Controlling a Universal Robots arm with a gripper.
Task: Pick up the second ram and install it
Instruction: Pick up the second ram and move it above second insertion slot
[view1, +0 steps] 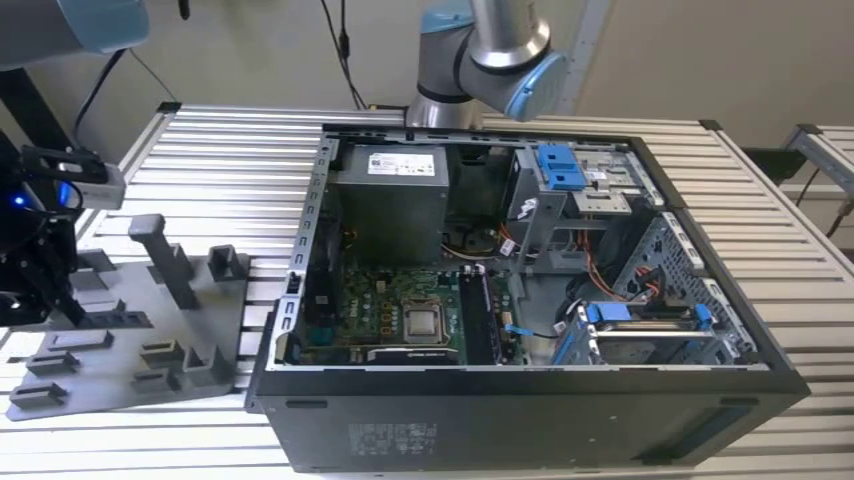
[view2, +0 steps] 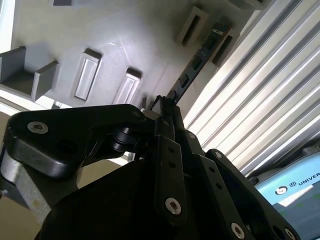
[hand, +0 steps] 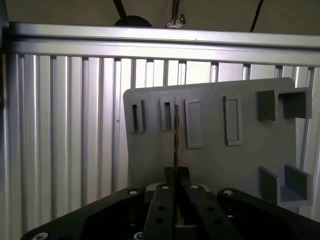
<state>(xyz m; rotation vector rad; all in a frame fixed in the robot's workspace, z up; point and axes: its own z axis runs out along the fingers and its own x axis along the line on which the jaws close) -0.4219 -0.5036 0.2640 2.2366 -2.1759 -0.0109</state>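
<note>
In both wrist views my gripper (hand: 176, 176) (view2: 165, 106) is shut on the second ram (hand: 176, 135) (view2: 196, 67). The ram is a thin dark board seen edge-on, reaching from the fingertips toward the grey fixture plate (hand: 210, 160) (view2: 100, 35). Its far end lies beside the plate's small slotted holders (hand: 167, 114); I cannot tell whether it still touches one. In the exterior view the gripper (view1: 47, 300) hangs over the fixture plate (view1: 200, 385) at the exterior view's left, well away from the open computer case (view1: 534, 420).
The case lies open with its motherboard (view1: 387, 310), silver processor (view1: 423, 322) and blue drive brackets (view1: 561, 168) showing. Upright pegs (view1: 167, 260) rise from the fixture plate. Everything rests on a slatted metal table (view1: 214, 160). The arm's base (view1: 481, 60) stands behind the case.
</note>
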